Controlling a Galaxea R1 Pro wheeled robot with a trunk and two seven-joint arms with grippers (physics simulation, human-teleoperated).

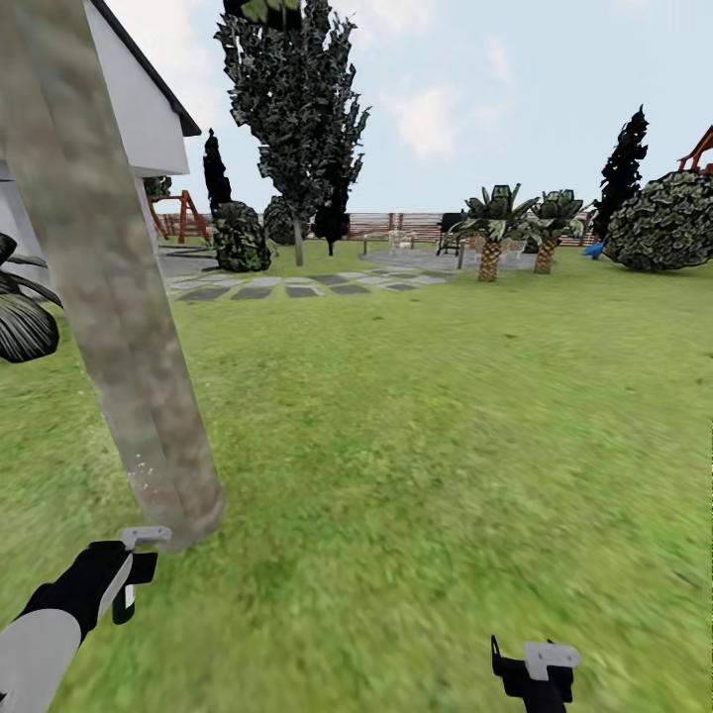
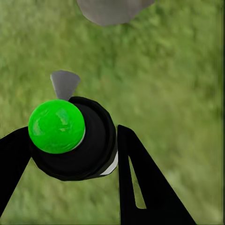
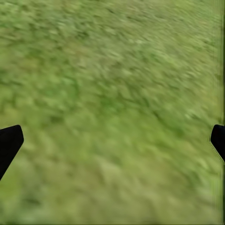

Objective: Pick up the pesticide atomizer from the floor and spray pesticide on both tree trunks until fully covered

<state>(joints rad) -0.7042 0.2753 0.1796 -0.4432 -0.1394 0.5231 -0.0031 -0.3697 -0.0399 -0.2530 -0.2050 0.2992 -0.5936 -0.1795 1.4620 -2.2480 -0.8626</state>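
Head view puts my left hand (image 1: 127,574) low beside the near trunk (image 1: 119,297), clamped around the atomizer (image 2: 70,138) so its nozzle faces the bark; faint white specks (image 1: 144,470) mark the base. My right hand (image 3: 112,140) hangs spread and empty over the grass (image 1: 446,446), out of the way.

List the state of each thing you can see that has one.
Atomizer: held in the left gripper, near the trunk's base.
Left gripper: shut on the atomizer.
Right gripper: open, empty, over grass.
Trunk: upright, a few white specks low down.
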